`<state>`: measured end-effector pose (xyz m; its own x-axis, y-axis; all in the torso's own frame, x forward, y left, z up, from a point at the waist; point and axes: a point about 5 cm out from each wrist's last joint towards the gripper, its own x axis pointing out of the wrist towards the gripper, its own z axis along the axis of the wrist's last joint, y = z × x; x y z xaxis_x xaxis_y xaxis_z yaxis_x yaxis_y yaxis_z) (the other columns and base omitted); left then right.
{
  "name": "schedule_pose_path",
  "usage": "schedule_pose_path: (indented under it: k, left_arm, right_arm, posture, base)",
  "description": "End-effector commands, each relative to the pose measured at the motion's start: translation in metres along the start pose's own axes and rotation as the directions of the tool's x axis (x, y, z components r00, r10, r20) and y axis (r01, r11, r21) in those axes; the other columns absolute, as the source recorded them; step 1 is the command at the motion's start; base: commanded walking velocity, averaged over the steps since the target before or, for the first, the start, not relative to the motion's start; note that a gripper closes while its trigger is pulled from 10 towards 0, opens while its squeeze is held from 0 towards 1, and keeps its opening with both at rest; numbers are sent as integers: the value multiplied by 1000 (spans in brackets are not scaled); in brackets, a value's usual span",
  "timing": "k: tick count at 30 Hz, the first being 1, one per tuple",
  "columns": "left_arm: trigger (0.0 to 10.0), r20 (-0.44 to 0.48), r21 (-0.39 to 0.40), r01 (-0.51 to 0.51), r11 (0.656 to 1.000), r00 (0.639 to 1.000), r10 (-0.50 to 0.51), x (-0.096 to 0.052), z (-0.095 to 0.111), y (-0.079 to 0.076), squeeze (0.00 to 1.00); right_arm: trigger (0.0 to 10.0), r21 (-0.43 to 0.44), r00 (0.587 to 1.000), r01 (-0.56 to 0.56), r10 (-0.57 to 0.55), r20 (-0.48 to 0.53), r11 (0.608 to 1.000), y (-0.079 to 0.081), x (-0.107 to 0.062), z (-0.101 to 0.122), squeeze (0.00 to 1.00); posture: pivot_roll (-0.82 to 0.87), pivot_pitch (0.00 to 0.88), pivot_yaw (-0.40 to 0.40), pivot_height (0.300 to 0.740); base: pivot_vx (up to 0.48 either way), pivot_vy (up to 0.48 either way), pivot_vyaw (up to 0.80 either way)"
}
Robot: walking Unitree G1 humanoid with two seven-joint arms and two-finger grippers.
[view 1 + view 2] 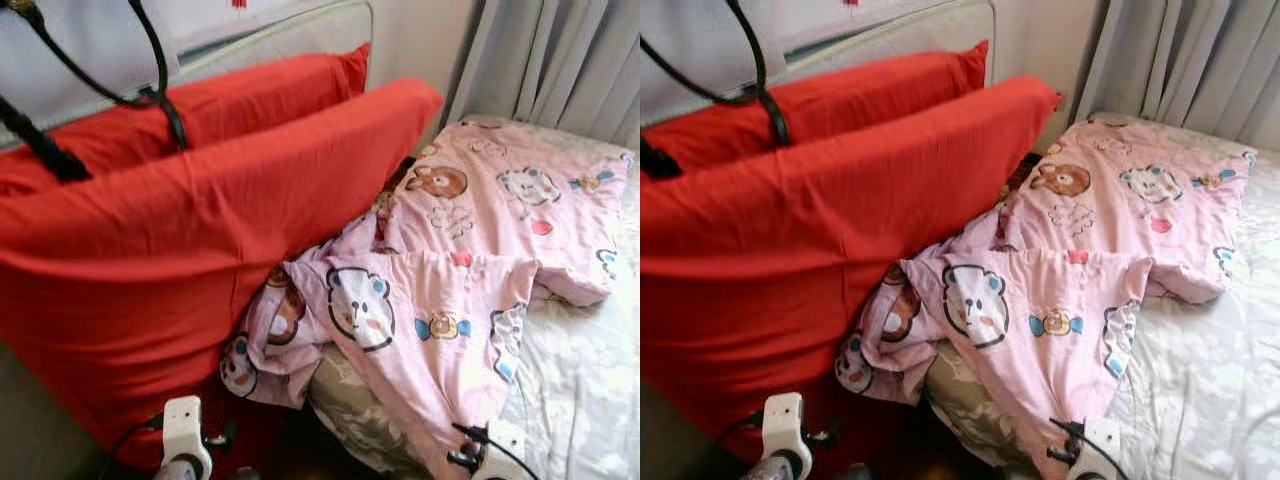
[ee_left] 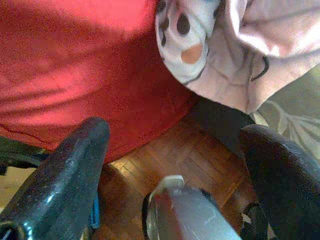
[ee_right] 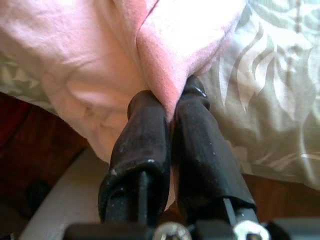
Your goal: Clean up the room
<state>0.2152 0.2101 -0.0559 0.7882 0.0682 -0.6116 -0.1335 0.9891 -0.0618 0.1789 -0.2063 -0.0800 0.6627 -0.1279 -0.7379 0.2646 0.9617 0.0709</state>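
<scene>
A: Report the state of the right end effector (image 3: 170, 107).

B: Clenched. Its two fingers (image 3: 142, 150) pinch a fold at the hanging edge of the pink cartoon-print quilt (image 1: 460, 260). In the head view that wrist sits at about 5 o'clock, at the bed's near edge. The pinch falls on a doubled fold, probably because a single layer would slip out.

A: And the left end effector (image 2: 175, 145)?

B: Released. Its fingers stand wide apart and hold nothing. It hangs at about 7 o'clock, below the red pillows, over the wooden floor (image 2: 185, 155), just beside a drooping quilt corner.

A: Where does the quilt lie?

B: Bunched across the bed (image 1: 590, 380), from center toward 2 o'clock, with one corner spilling off the mattress edge near 7 o'clock, against the front pillow. The pale patterned sheet shows bare at 4 o'clock.

A: The pillows?

B: Two red pillows (image 1: 200, 230) stand on edge from 9 to 12 o'clock, leaning toward the headboard (image 1: 300, 25), which keeps them upright.

A: Likely step?

B: Judged from the grip, the quilt is to be drawn flat; the free corner would suit the left end effector.
</scene>
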Motion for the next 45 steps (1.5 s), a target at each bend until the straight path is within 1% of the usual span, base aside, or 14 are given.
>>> schedule_pose_path:
  k: [1,6,10,16,21,26,45]
  left_arm:
    - [10000,-44,18,1,1000,999,0,-1,-7,1,0]
    - [10000,-64,20,1,1000,998,1,-3,-12,1,0]
    - [10000,-69,19,-3,1000,998,5,-5,-15,4,0]
    - [10000,-92,32,-1,999,996,4,-6,-19,5,0]
    - [10000,-94,21,0,1000,996,2,-7,-20,5,0]
    - [10000,-95,18,1,1000,995,1,-7,-20,5,0]
    - [10000,-99,24,13,1000,995,-11,-8,-21,7,0]
  right_arm:
    - [10000,-2,1000,4,-4,-22,1000,1,-1,-5,0]
    - [10000,-4,999,9,-9,-38,1000,0,-2,-9,0]
    - [10000,-9,998,19,-19,-52,1000,-2,-3,-12,0]
    - [10000,-8,998,6,-7,-66,1000,0,-2,-12,0]
    - [10000,-25,997,-8,6,-71,1000,-3,-4,-15,0]
    - [10000,-31,997,2,-4,-78,1000,-6,-5,-16,0]
    - [10000,-48,997,-4,0,-80,999,-2,-4,-17,0]
  posture:
    - [-64,0,-17,735]
    - [-65,0,-18,740]
    - [-70,0,-16,740]
    - [-71,0,-13,740]
    - [-73,0,-11,740]
    - [-74,0,-11,740]
    - [-77,0,-4,740]
  base:
    - [0,0,0]
    - [0,0,0]
    - [0,0,0]
    - [0,0,0]
    - [0,0,0]
    - [0,0,0]
    - [0,0,0]
